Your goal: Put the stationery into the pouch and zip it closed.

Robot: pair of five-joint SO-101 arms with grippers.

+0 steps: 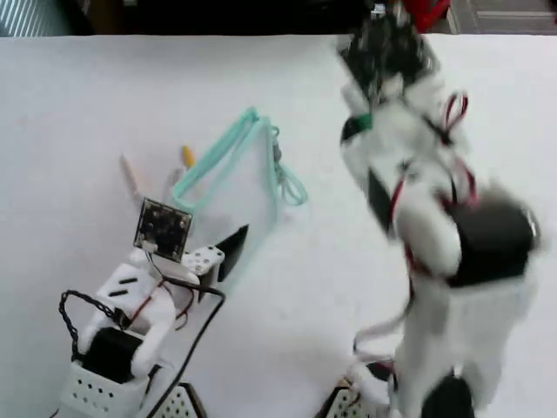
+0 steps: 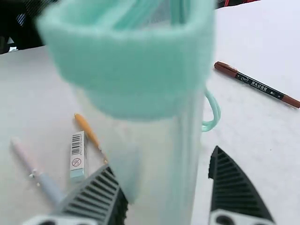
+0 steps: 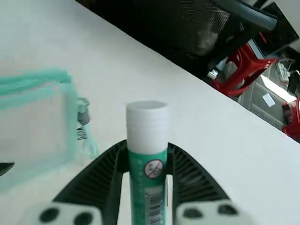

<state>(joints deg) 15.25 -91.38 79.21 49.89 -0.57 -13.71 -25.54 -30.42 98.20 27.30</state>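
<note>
Right gripper clamps green glue stick, held up over table. Left gripper: jaws spread, straddling end of teal-edged pouch. Orange pencil, eraser, pink pen just beside pouch; brown marker apart.

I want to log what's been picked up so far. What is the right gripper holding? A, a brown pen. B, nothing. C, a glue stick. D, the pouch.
C: in the right wrist view the white-capped glue stick sits clamped between the fingers of the right gripper.
</note>
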